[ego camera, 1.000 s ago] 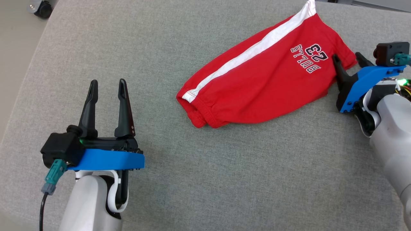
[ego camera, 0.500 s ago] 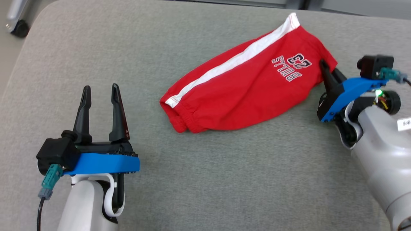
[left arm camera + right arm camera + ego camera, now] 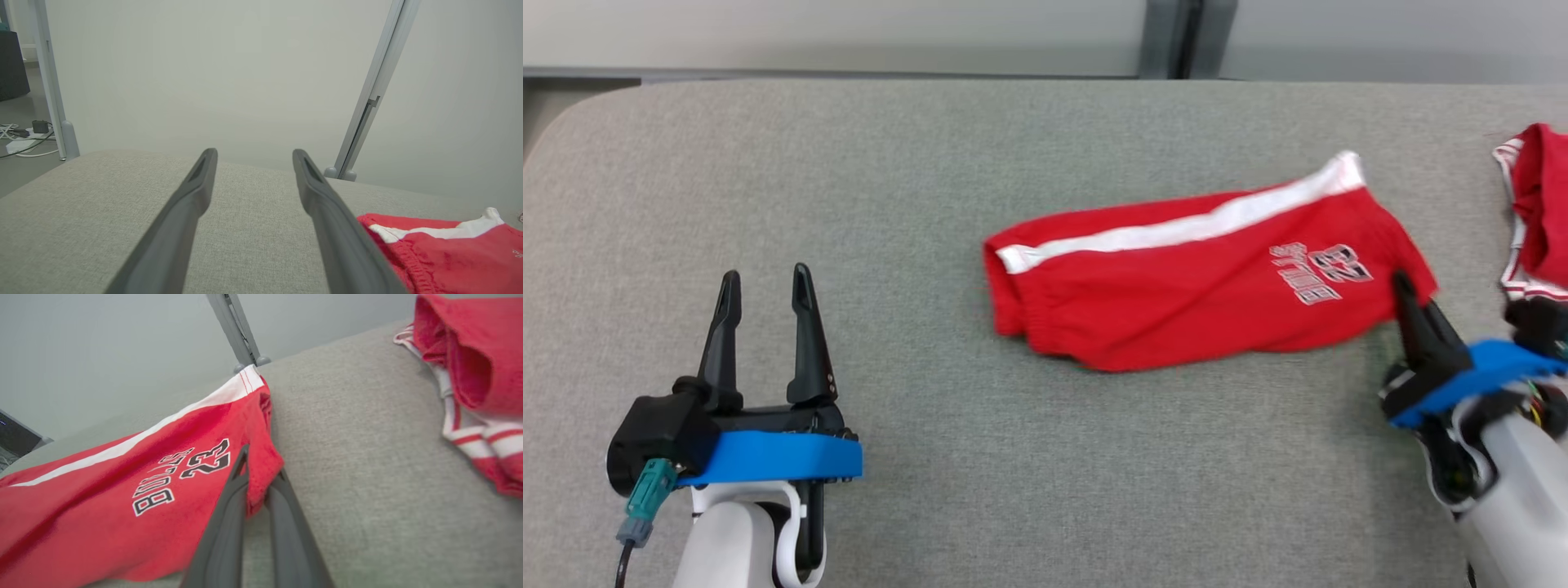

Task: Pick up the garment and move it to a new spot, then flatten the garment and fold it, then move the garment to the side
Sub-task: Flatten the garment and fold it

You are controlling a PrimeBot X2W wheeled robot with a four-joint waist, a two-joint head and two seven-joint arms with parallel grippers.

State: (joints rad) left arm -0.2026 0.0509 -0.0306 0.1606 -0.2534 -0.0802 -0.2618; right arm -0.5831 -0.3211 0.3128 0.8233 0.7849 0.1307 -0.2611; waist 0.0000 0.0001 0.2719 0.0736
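Grey cloth table [image 3: 1013, 474] bears crumpled red, white-striped garment [image 3: 1176, 302].

Grey fabric covers the table [image 3: 931, 204]. At 3 o'clock on it lies a second red cloth [image 3: 1539, 204] with striped trim, perhaps a jersey. Beyond its far edge, at 12 o'clock, stands a grey post [image 3: 1176, 37]

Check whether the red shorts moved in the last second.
Yes. The red shorts, gripped by the right pincer, swung toward the robot: their white-striped corner now lies farther from the far edge of the grey surface.
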